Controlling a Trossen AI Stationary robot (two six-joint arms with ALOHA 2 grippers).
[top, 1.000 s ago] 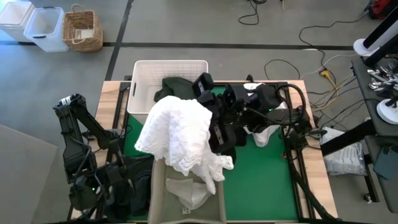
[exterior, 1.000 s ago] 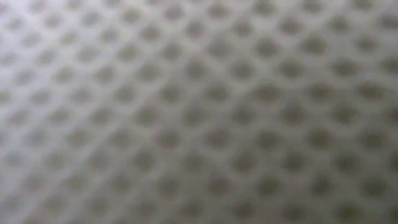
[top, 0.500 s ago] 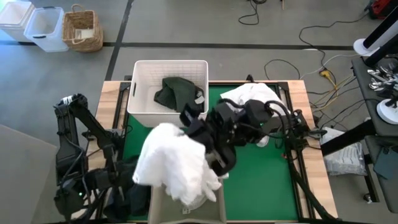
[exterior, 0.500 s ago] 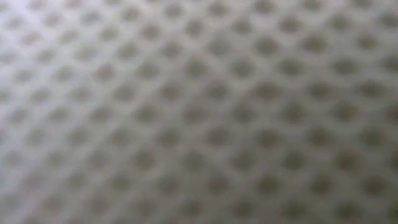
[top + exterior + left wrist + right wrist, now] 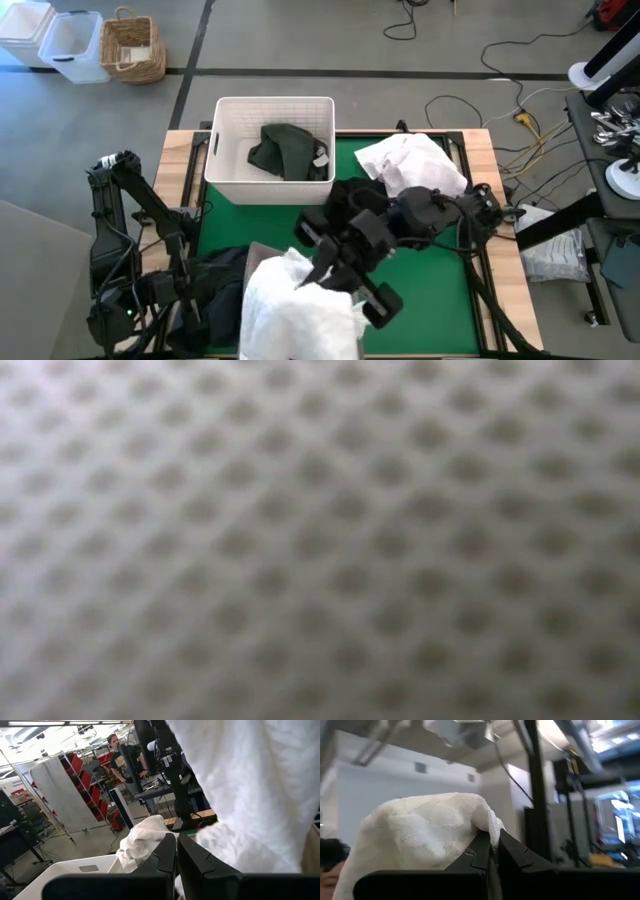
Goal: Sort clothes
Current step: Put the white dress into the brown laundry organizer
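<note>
Right claw clenched on a white garment, carried over the counter's near edge, likely to drop it with other whites; the bin beneath is hidden by the cloth. Left claw sits at the near-left corner, fingers pressed together on nothing, waiting beside a dark garment. White basket at the far edge holds one dark green garment. Another white garment lies at the far-right corner.
</note>
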